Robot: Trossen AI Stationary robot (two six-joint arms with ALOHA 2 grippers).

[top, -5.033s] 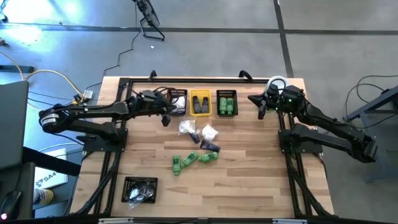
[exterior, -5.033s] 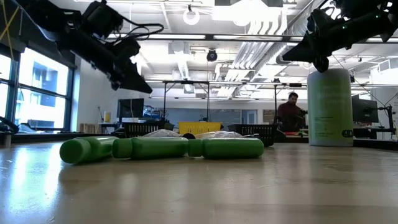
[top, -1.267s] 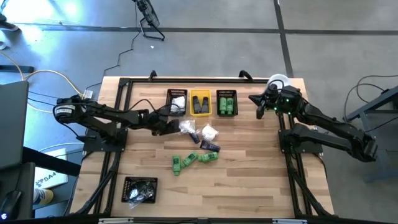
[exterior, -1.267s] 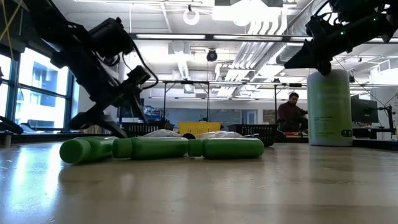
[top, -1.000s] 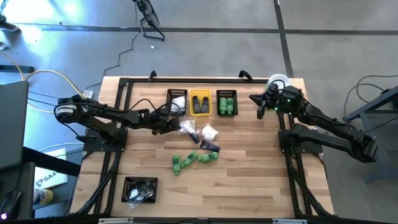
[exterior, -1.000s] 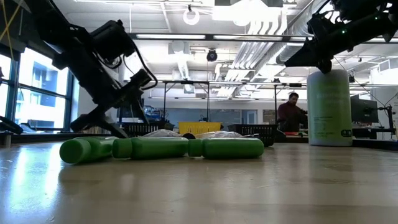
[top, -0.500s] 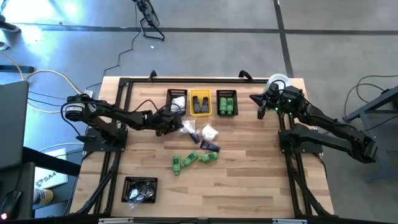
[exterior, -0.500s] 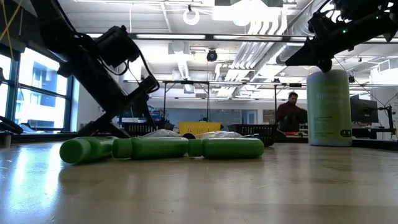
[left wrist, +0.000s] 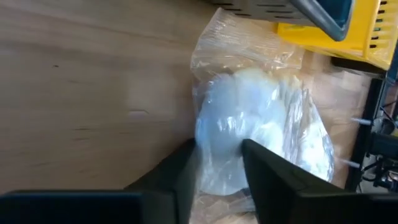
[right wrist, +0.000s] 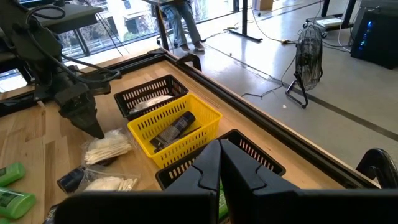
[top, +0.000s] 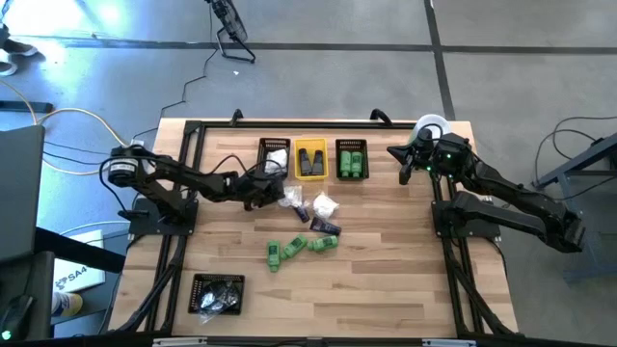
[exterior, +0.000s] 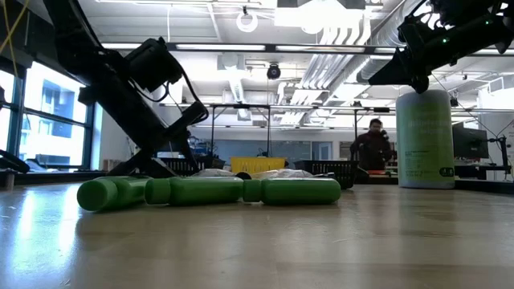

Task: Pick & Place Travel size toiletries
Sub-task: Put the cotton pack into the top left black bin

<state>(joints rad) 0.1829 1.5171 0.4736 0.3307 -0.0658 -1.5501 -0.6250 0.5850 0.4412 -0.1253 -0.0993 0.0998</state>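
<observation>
A white crinkly packet (top: 290, 198) lies on the table in front of the bins, and my left gripper (top: 280, 196) is closing on it; it also shows in the left wrist view (left wrist: 217, 180). A second white packet (top: 325, 204), two dark tubes (top: 326, 227) and three green bottles (top: 294, 247) lie loose mid-table. My right gripper (right wrist: 217, 158) hangs shut with nothing in it, above the table's far right (top: 392, 152). My left gripper is closing on the white packet's end nearest the table's left (left wrist: 219, 158) with its two fingers (left wrist: 184, 174). The fingers come slanting down from the table's left. The packet lies flat on the table, and its clear wrapper bulges between the fingers.
Three bins line the far edge: a black one (top: 275, 157) holding a white packet, a yellow one (top: 310, 160) with dark tubes, a black one (top: 351, 160) with green bottles. A pale-green cylinder (top: 429, 128) stands far right. Another black bin (top: 217, 293) sits near left.
My left gripper has sunk and gone toward the table's near edge, onto the white packet, rolling a little as it went. The packet lies where it was. My right arm has kept still.
</observation>
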